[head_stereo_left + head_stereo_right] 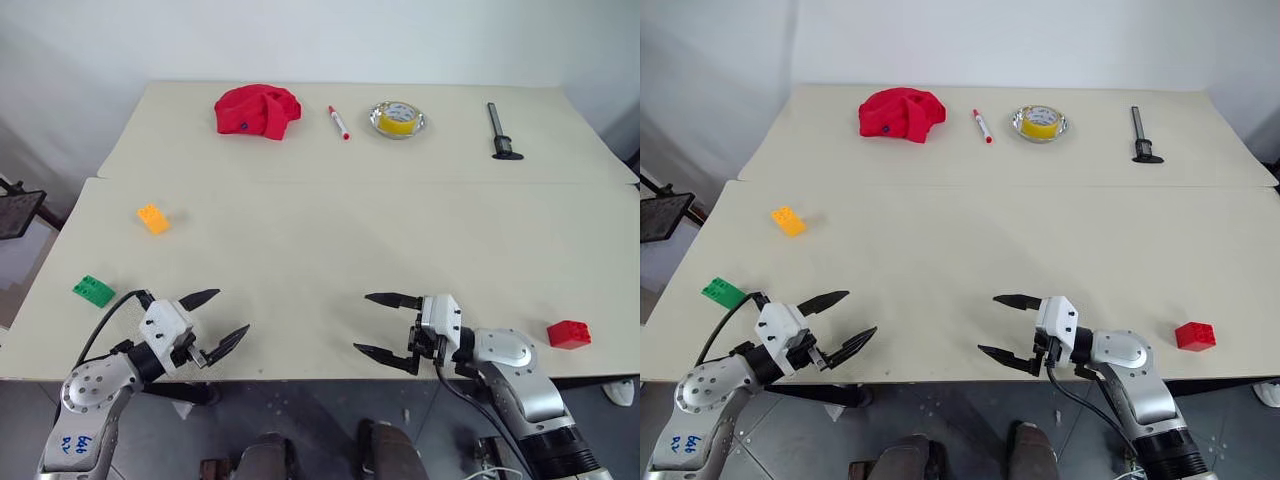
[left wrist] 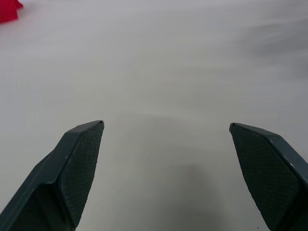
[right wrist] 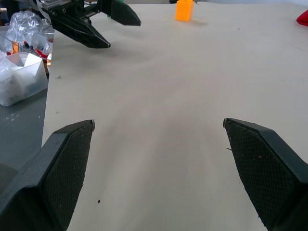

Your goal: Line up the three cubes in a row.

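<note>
Three cubes scattered on the tabletop, both grippers empty with fingers spread.

Orange-yellow cube (image 1: 153,218) sits toward the left edge, about mid-depth; green cube (image 1: 93,290) lies nearer the front-left corner, close to the left edge; red cube (image 1: 568,334) is by the front-right corner, well apart from the other two. Left gripper (image 1: 223,320) hovers over the front edge left of centre, fingers wide apart, holding nothing, green cube near it on its outer side. Right gripper (image 1: 380,325) hovers over the front edge right of centre, pointing left, fingers wide apart, nothing between them. Along the far edge: red cloth (image 1: 257,110), marker pen (image 1: 339,122), yellow tape roll (image 1: 397,118) in a shiny dish, dark caliper-like tool (image 1: 500,132).
</note>
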`<state>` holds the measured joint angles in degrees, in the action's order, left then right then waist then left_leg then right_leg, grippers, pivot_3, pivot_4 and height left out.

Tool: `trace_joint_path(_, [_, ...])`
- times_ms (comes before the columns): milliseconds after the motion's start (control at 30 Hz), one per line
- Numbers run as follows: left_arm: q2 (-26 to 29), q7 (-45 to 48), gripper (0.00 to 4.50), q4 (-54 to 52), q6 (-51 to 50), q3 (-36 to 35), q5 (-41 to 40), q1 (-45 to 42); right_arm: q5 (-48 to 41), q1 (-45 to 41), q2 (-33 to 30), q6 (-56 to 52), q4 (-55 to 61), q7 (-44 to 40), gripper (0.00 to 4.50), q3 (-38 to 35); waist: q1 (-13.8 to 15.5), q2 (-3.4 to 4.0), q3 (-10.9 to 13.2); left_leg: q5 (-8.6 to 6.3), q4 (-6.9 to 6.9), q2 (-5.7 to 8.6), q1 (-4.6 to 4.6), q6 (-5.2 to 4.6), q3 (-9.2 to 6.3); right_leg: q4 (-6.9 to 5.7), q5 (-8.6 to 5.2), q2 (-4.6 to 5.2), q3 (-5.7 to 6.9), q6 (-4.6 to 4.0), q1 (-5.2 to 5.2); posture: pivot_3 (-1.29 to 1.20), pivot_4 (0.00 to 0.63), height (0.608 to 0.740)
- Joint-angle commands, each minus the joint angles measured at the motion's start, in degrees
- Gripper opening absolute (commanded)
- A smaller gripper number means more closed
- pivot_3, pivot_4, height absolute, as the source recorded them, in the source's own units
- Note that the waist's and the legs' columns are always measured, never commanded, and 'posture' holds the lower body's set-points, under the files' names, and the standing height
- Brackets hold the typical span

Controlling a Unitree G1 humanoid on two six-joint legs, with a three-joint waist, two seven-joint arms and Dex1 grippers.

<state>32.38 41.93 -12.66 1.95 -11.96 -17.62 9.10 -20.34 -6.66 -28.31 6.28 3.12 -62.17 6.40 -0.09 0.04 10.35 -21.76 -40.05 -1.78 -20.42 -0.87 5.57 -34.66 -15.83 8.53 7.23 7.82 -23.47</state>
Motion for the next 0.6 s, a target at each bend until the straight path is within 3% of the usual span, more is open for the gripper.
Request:
trace_joint_path(33, [0.3,0.92,4.45,-0.91,1.33,-1.26,-1.33,-0.31,-1.09,0.03,0.09,0.7,1.86,-0.27,4.5,-0.68,-0.02,0.0,0.0,0.0,0.0,0.0,0.0,0.0,0.0,0.0,0.0,0.0,0.0,0.0,0.0,0.0,0.15,0.74])
trace_joint_path(100, [0.66,2.23,4.45,-1.09,0.2,-1.37,-3.38,-1.35,-2.37,-0.04,-0.18,-0.6,4.17,1.36,4.5,-2.47,0.01,0.0,0.0,0.0,0.0,-0.01,0.0,0.0,0.0,0.0,0.0,0.0,0.0,0.0,0.0,0.0,0.15,0.74])
trace_joint_path(267, [1.63,7.16,4.45,-4.77,-6.23,3.44,-8.82,-8.27,-8.37,3.73,-3.62,-9.58,16.25,12.07,4.5,-15.31,1.06,0.01,0.0,0.0,-0.07,-0.01,-0.04,-0.01,-0.06,-0.06,0.01,0.05,0.0,0.01,0.0,0.0,0.15,0.74])
trace_joint_path(433, [2.92,13.84,4.45,-4.05,-8.4,11.71,-7.28,-15.22,-12.38,16.01,-3.73,-13.85,23.42,20.99,4.5,-32.64,1.79,0.05,-0.07,-0.02,0.02,0.06,-0.04,0.03,-0.04,-0.06,0.01,-0.01,0.08,0.02,0.0,0.0,0.15,0.74])
trace_joint_path(533, [0.28,15.46,4.45,0.11,-8.29,16.93,-5.19,-22.69,-12.45,28.57,0.29,-10.74,18.64,24.8,4.5,-49.08,3.01,0.08,-0.09,-0.02,0.01,0.1,-0.16,0.03,0.2,0.0,0.01,-0.04,0.25,0.02,0.03,0.0,0.15,0.74])
trace_joint_path(600, [-2.46,13.77,4.45,1.95,-9.39,17.67,-5.51,-25.55,-11.76,34.17,1.43,-9.15,14.57,24.01,4.5,-53.67,2.94,0.14,-0.13,-0.01,0.0,0.1,-0.15,0.02,0.36,0.16,0.01,-0.09,0.2,0.02,0.07,0.0,0.15,0.74])
